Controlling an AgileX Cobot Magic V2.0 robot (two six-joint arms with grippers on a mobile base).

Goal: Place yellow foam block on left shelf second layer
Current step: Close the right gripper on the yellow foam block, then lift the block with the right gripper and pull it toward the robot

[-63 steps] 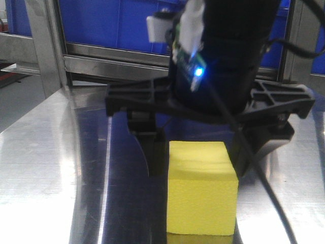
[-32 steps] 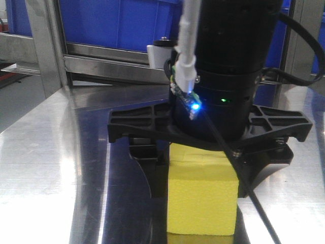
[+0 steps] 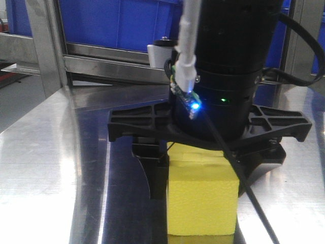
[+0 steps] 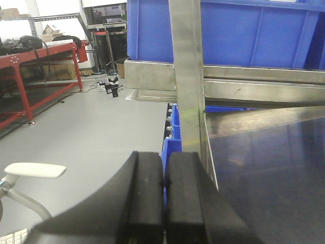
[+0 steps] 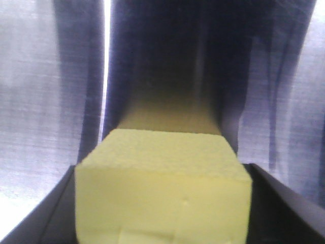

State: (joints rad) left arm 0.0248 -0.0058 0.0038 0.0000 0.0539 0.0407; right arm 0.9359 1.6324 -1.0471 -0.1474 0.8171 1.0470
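— Where is the yellow foam block (image 3: 203, 208)?
— Standing on the steel table (image 3: 45, 168), between the fingers (image 3: 156, 175) of the right gripper (image 3: 200, 189), which seem to press its sides. The left gripper (image 4: 163, 203) is closed, empty.

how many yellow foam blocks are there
1. The yellow foam block stands on the metal table, between the right pincer's fingers. The arm above blocks part of the table, so another could be hidden.
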